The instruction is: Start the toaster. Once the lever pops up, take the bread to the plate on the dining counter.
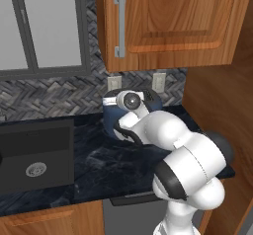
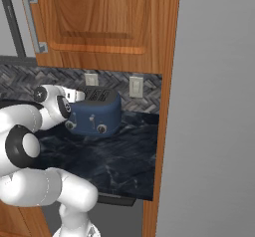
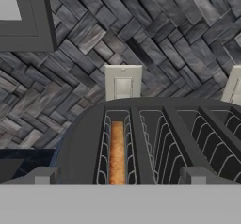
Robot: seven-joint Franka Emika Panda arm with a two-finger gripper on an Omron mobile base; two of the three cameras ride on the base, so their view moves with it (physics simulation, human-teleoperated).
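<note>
Left base view: standing at a black marbled worktop (image 1: 99,162) under a wooden cupboard (image 1: 168,21), herringbone tiles (image 1: 49,98) behind, dark sink (image 1: 37,155) to the left. Hovering with the arm right in front of the toaster (image 1: 155,103), hiding most of it.

Right base view: seeing the blue toaster (image 2: 97,114) against the wall, below two outlets (image 2: 136,86), knobs and levers facing out; a tall grey panel (image 2: 214,111) closing the right side.

Hand view: looking down into the slots, bread (image 3: 116,152) sitting deep in the leftmost one. Tool (image 3: 117,177) spread wide, holding nothing, tips poised just short of the near edge. Judging the lever not yet pressed: needing to drop lower over the front face, then push one tip straight down on the lever serving the loaded slot, avoiding the knobs.
</note>
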